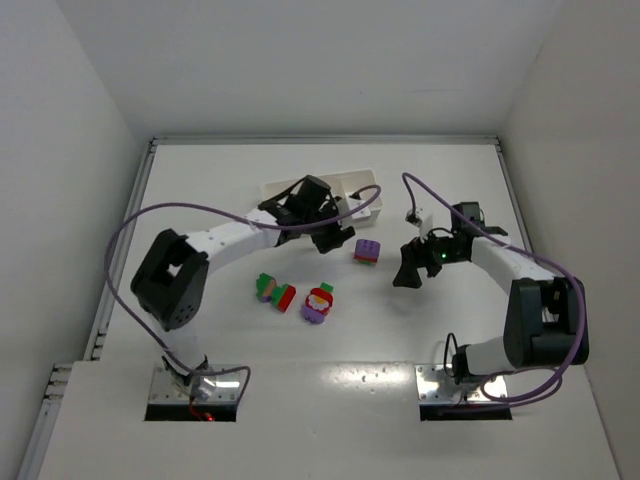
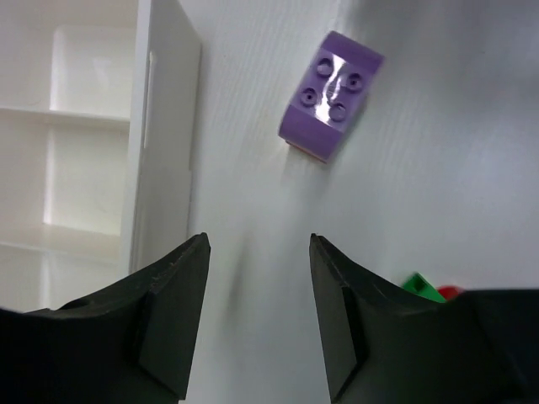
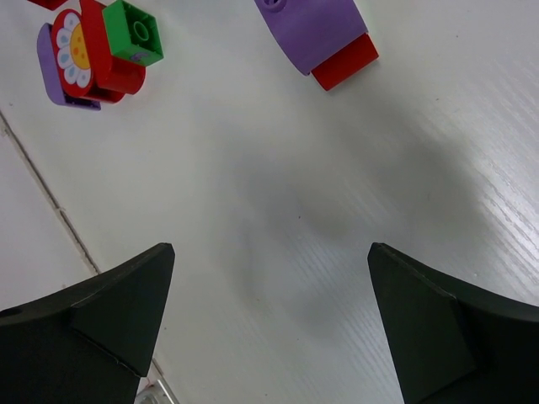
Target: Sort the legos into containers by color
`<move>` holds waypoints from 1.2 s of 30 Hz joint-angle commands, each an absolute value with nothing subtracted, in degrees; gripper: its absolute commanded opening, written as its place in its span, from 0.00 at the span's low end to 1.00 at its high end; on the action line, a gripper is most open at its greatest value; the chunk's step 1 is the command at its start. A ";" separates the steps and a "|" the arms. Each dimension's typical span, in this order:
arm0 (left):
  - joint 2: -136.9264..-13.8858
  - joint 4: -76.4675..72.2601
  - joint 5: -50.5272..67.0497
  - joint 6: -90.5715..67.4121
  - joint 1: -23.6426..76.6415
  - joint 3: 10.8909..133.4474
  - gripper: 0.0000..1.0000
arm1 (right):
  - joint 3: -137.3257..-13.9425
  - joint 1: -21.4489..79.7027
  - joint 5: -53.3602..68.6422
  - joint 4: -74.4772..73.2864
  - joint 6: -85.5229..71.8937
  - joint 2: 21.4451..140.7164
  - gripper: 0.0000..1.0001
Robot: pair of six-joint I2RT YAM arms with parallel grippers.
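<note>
White walls box in a pale worktop (image 1: 450, 180), with the tray (image 1: 362, 183) lying toward the far side, half hidden under the left arm. The left end effector (image 1: 335, 238) hangs just off the tray's near edge, jaws partly apart with nothing between them. The right end effector (image 1: 407, 272) stands wide and is also empty.

The purple brick (image 1: 367, 251) lies on the worktop between the two of them, outside the tray, with a red piece stuck to it. The left wrist view shows it ahead of the left fingers and a little right of their centre line. Its faces sit skewed to the jaws, so a grasp from this side would likely need a wrist turn first. From above, the left arm looks slightly nearer. The right wrist view has the brick ahead at its top edge.

Two more clumps wait nearer the bases, well apart from the tray: a flower clump (image 1: 319, 303) of red, purple and green, and a green clump (image 1: 275, 291) with purple and red in it. Both probably need splitting before sorting.
</note>
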State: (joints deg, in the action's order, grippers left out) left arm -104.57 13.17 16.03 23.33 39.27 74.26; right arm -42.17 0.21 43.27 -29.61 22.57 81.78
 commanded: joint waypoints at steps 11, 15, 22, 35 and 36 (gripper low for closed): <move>-79.90 31.11 24.69 22.76 29.63 66.72 0.60 | -63.24 5.36 42.63 -34.35 34.80 90.25 0.99; -77.44 32.34 28.46 21.71 22.86 64.25 0.73 | -69.16 8.17 38.77 -35.95 37.96 96.85 0.99; -77.43 33.05 32.86 21.01 13.37 63.63 0.73 | -72.95 14.06 35.52 -39.55 39.55 102.22 0.97; -79.10 33.05 35.33 22.06 8.26 62.06 0.73 | -69.79 20.74 29.36 -34.19 38.41 104.41 0.92; -79.10 33.05 35.33 22.06 8.26 62.05 0.73 | -69.79 20.74 28.66 -33.58 37.89 104.41 0.89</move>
